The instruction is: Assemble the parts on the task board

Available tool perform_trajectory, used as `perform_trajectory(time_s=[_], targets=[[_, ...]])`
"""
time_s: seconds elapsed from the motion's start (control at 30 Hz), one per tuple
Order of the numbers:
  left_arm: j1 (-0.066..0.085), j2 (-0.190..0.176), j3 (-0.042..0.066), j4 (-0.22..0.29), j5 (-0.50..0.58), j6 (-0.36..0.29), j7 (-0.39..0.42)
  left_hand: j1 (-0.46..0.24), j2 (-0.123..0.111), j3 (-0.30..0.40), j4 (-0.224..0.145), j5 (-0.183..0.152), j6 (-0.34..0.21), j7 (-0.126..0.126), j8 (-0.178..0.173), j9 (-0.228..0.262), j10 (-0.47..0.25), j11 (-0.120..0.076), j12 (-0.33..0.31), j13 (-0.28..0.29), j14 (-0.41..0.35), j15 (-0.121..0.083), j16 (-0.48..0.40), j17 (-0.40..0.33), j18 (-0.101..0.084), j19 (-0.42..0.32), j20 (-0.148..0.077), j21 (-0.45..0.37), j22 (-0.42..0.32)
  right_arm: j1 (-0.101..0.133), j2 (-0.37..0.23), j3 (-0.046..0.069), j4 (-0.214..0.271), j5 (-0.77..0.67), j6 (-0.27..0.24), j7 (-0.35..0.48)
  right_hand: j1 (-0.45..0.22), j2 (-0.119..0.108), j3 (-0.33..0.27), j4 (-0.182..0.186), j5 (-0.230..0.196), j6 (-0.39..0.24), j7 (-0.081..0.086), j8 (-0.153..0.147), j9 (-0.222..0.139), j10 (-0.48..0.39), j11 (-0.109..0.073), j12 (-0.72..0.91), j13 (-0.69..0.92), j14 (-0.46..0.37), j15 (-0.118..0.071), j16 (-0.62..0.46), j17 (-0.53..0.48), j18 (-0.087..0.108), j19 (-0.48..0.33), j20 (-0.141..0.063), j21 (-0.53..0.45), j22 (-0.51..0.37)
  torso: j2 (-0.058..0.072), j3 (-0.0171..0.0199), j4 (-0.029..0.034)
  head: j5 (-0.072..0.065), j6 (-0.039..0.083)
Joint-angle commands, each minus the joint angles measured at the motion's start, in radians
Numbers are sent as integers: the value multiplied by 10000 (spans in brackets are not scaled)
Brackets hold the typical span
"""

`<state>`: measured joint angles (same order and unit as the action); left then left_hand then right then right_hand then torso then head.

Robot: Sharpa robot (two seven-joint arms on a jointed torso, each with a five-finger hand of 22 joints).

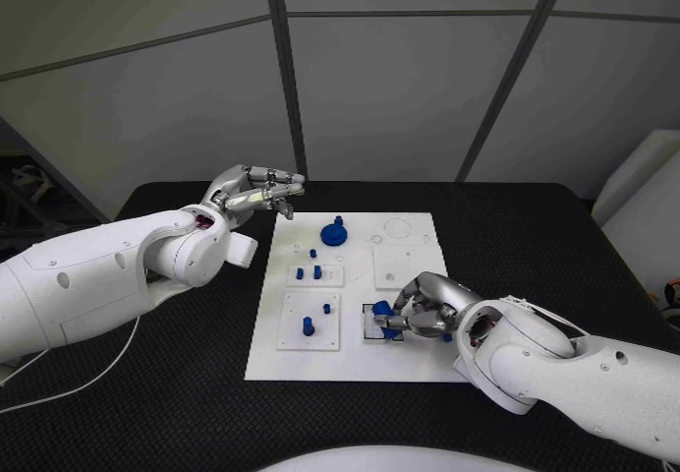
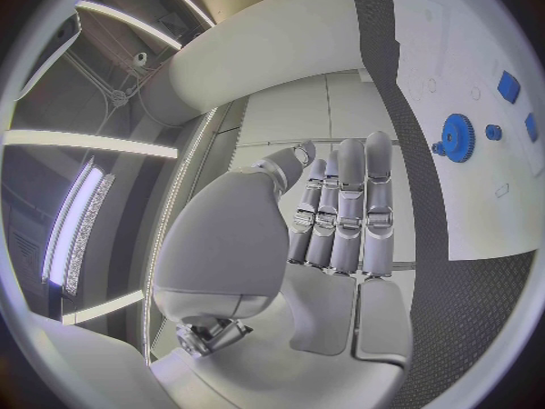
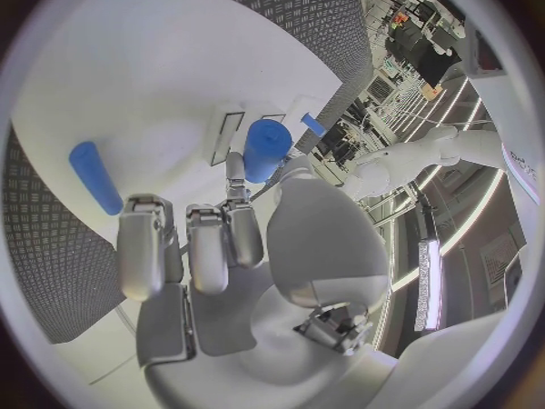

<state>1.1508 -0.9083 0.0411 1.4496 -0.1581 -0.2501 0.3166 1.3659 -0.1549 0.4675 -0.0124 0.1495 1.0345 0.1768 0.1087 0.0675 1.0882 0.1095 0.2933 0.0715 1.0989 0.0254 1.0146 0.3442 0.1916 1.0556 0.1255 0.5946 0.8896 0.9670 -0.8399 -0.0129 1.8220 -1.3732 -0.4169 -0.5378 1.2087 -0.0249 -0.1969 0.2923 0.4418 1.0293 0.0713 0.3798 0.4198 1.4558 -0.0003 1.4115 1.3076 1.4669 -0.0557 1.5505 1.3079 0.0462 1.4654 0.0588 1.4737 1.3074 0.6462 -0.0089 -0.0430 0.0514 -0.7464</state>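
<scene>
- The right hand [image 1: 423, 307] is working over the near right part of the task board [image 1: 411, 231], its fingers [image 3: 242, 232] curling in around a short blue part [image 3: 267, 149]; it is probably pinching the part to seat it there, though the contact itself is hard to make out.
- A second blue peg [image 3: 94, 176] is lying loose on the board just beside that hand, apparently waiting its turn.
- The left hand [image 1: 255, 191] is hovering off the board's far left corner, above the black surface [image 1: 567, 246], fingers [image 2: 348, 211] close together and gripping nothing, seemingly parked clear of the work.
- The blue gear [image 1: 333, 234] is sitting near the board's far edge.
</scene>
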Motion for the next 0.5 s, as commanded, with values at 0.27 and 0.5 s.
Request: perform_trajectory(time_s=[0.27,0.5], targets=[[14,36,7,13,34,71,147,-42,41,-24,13,64,-35,20,38,-8,-101,-5,41,-14,-37,52,-25,-16,-88,-19,36,-61,-17,18,202,10,-184,65,523,-138,-917,-91,-289,-186,-1834,-75,-52,141,260,-51,-46,-182,809,930,-99,-17,2128,-90,-17,-95,-58,1304,-15,3,1,38,-41],[15,27,7,26,34,105,105,-27,48,-21,6,67,-33,17,41,-7,-102,-7,46,-14,-37,48,-24,-18,-86,-13,34,-67,-22,19,228,10,-280,122,394,-97,-1676,-598,-4,33,-3456,-186,-28,199,470,-476,-21,-872,217,878,-77,-127,1905,-36,-177,-75,-227,1112,-14,0,-5,55,-98]])
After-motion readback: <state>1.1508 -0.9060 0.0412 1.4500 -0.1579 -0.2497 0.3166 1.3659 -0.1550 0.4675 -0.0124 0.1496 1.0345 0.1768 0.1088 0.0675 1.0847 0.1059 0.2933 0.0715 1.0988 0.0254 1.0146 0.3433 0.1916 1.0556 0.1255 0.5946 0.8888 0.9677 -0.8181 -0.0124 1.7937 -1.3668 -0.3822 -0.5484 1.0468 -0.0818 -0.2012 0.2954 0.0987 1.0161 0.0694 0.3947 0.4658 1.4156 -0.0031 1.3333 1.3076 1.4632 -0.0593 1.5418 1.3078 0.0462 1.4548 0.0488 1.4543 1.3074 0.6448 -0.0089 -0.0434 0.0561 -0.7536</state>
